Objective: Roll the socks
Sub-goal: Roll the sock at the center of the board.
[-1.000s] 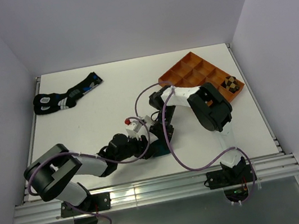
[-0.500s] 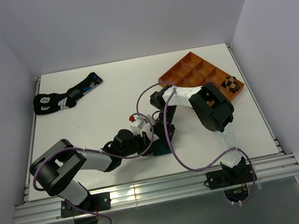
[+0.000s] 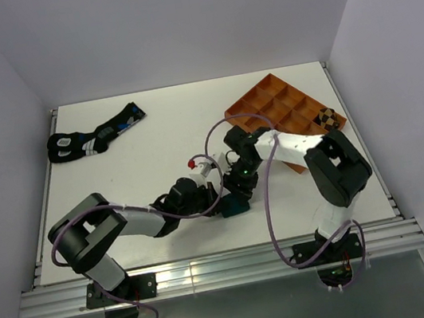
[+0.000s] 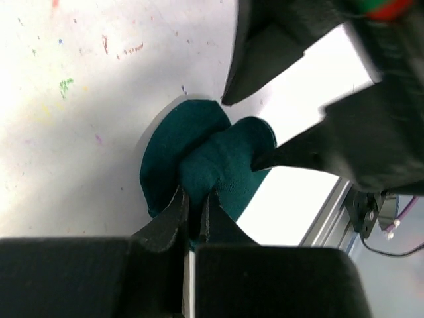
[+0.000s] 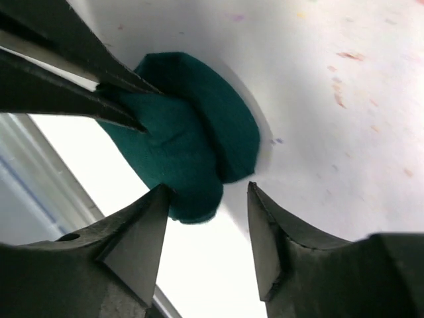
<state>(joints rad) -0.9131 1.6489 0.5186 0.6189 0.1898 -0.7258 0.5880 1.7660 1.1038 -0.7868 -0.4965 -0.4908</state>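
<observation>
Teal sock point(image 4: 212, 165) bunched round, axis unclear, pinched by left pincer point(image 4: 195, 199); right pincer point(image 5: 209, 192) spread; checkered sock point(image 3: 327, 118) in tray point(image 3: 263, 94).

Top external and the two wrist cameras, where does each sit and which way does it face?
Top external: above, behind the bases, looking down on the table; left arm, right arm show.
Left wrist: on its arm, facing down; left gripper pinches the teal sock.
Right wrist: likewise; open right gripper frames the sock.
Shared: all three see that sock.
</observation>
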